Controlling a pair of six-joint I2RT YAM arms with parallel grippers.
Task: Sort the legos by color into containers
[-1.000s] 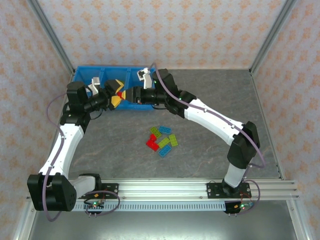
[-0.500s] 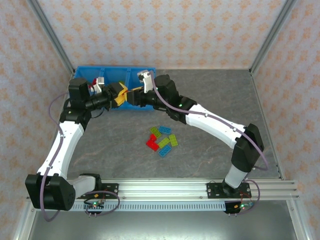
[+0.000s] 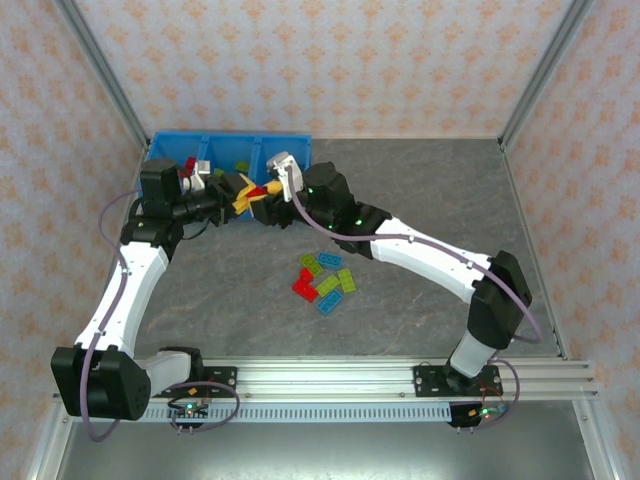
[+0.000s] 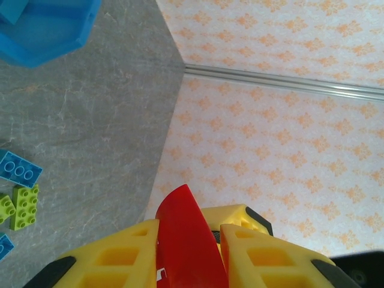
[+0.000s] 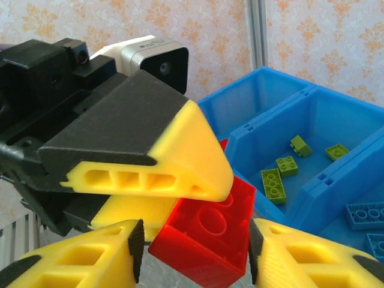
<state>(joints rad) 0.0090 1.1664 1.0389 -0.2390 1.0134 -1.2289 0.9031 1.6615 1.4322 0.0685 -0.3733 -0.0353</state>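
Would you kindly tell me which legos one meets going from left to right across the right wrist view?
red lego brick → lime legos in a tray compartment → light blue legos at the right edge

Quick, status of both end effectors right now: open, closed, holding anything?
Left end effector: closed on the red brick.
Right end effector: open, its fingers either side of that brick, not gripping.

Lab robot cell: grey tabletop point(image 3: 430, 190), aluminium frame posts point(image 3: 104, 75), wallpaper-patterned panels point(image 3: 320, 60), arms bolted to mounting rail point(image 3: 330, 376).
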